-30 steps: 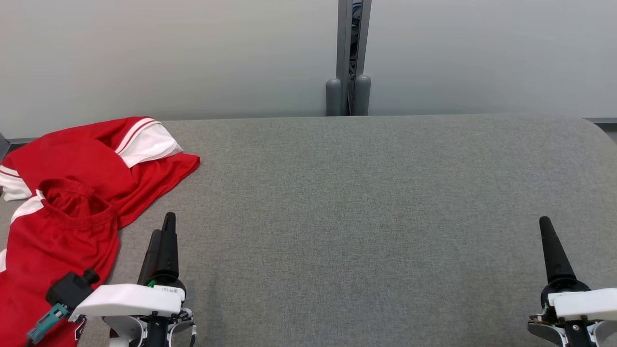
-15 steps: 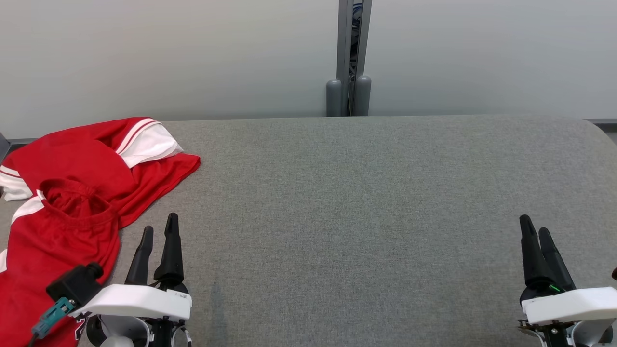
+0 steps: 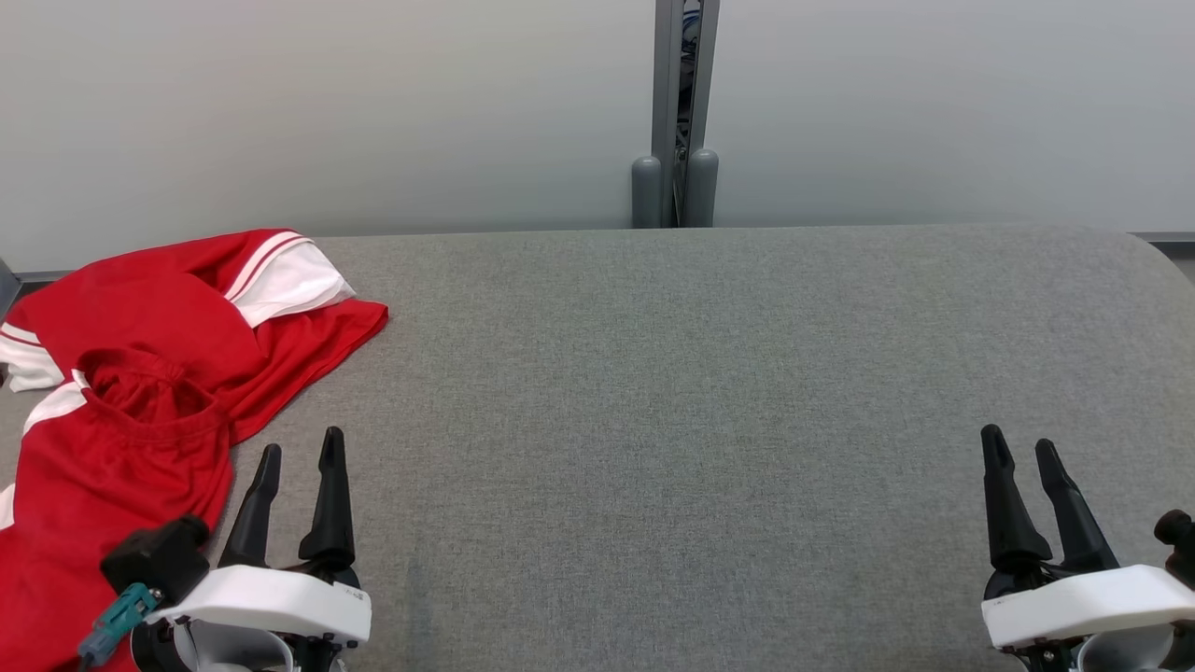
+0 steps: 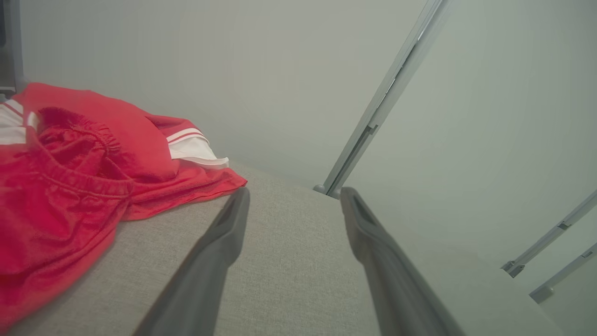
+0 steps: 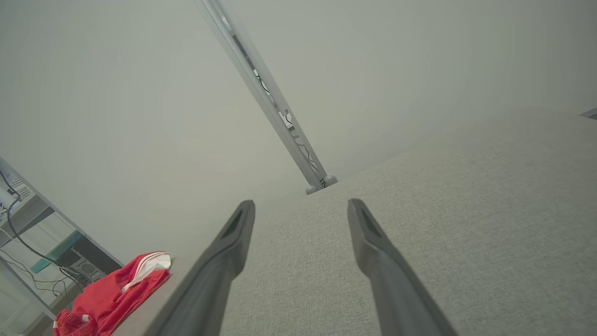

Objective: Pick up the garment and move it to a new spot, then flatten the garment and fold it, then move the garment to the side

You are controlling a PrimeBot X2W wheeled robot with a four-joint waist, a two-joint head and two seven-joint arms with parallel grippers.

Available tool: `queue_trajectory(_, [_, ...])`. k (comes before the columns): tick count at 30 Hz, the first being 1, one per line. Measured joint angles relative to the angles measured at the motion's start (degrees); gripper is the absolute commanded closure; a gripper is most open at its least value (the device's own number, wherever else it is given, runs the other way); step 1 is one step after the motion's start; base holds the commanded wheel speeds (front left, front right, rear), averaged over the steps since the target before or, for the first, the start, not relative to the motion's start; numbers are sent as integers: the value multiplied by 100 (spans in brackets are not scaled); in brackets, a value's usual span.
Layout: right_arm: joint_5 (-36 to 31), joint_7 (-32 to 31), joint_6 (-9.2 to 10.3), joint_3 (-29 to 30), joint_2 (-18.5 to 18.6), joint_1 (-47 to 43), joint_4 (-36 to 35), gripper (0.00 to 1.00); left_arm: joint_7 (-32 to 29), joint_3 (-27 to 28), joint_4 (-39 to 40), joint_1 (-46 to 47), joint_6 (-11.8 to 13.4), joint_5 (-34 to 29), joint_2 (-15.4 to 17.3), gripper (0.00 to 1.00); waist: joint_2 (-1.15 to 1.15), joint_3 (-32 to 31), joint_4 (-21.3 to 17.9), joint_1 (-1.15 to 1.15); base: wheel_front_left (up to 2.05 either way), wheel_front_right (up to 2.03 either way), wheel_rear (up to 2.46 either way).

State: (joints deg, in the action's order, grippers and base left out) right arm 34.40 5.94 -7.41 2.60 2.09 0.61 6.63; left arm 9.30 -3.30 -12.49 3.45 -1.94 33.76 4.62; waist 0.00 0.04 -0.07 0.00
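Head view. Finds the left end effector [image 3: 301, 441] low over the grey bench [image 3: 653, 420], fingers spread, pinching nothing. Finds the right end effector [image 3: 1018, 439] likewise spread and holding nothing, far across the bench. Puts the garment [image 3: 140, 373] just left of the left end effector and a little ahead of it, apart from the fingers and well away from the right one. Reads as a ready stance: both held wide for a first pick, with the nearer arm beside the cloth and the broad bench ahead as the likely new spot.

Left wrist view. Looks along two parted fingers of the left end effector [image 4: 295, 192]. Places the garment [image 4: 70, 186] left of and beyond the fingertips, its near edge close to the left finger yet not touching. Shows red knit, white sleeve panels with thin red stripes and a gathered waistband opening facing up. Shows the cloth heaped and doubled over itself, one hem corner jutting toward mid-bench.

Right wrist view. Shows the right end effector [image 5: 301, 202] parted above the bench, with the garment [image 5: 112, 294] small and far to its left. Possibly droops over the bench edge there; too small to be sure.
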Motion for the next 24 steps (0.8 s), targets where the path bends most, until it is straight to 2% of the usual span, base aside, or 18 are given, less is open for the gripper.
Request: queue_trajectory(24, [-1466,421,-1,-297,24,-13,38,0,258,22,-49,-430,49,-1246,-5,0,0,-120,-48,0,0,0,0])
